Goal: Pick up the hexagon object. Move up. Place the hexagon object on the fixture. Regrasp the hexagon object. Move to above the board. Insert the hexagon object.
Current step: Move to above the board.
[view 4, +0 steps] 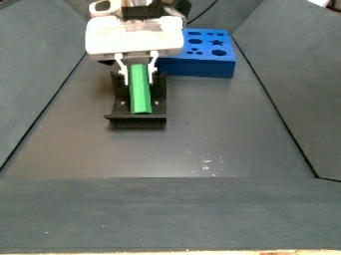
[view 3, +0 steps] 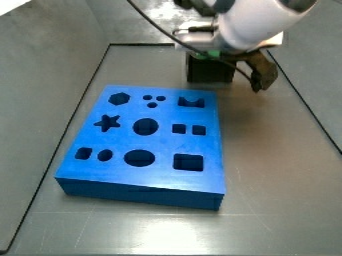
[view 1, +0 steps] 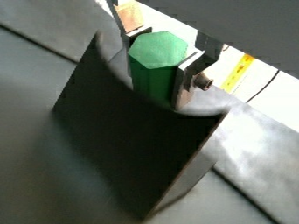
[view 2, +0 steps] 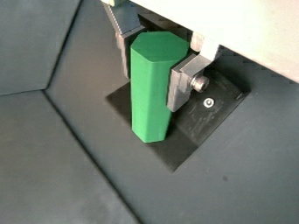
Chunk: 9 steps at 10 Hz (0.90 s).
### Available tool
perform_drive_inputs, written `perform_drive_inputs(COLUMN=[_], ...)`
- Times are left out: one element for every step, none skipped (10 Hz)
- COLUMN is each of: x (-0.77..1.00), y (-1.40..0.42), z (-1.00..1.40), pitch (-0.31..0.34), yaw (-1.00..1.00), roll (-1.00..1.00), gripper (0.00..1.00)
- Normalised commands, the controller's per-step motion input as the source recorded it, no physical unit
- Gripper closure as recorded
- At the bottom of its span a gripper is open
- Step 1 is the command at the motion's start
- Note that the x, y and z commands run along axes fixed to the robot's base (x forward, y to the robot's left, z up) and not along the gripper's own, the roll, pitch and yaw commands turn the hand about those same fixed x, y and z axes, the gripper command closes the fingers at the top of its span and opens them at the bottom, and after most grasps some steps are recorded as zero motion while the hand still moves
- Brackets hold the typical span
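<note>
Surface: dark matte floor (view 4: pixel 200 139) between sloped dark walls.
Board (view 3: pixel 144 135): thick blue slab, star, round and square cut-outs.
Fixture (view 4: pixel 138 108): dark bracket on base plate.
Hexagon object (view 4: pixel 138 88): smooth green prism, resting over fixture.
Gripper (view 2: pixel 156 54): silver plates pinching prism's upper end, directly above fixture.

Dark grey matte floor (view 4: pixel 200 139) inside shallow tray-like enclosure, sloped dark side walls (view 4: pixel 286 60) rising either side; faint white specks on floor near front; pale wooden edge (view 4: pixel 173 251) along front; light even, soft sheen
</note>
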Motion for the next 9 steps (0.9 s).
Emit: perform_drive_inputs(x=[0.02, 0.03, 0.02, 0.03, 0.02, 0.02, 0.02, 0.02, 0.02], y=[-0.02, -0.02, -0.02, -0.02, -0.02, -0.02, -0.02, -0.02, -0.02], z=[1.00, 1.00, 1.00, 1.00, 1.00, 1.00, 1.00, 1.00, 1.00], pitch=[0.198, 0.141, 0.092, 0.045, 0.009, -0.031, -0.050, -0.053, -0.053], yaw=[0.21, 0.22, 0.23, 0.22, 0.20, 0.16, 0.13, 0.09, 0.05], roll=[0.14, 0.06, 0.02, 0.00, -0.01, -0.02, -0.02, -0.02, -0.02], gripper=[1.00, 1.00, 1.00, 1.00, 1.00, 1.00, 1.00, 1.00, 1.00])
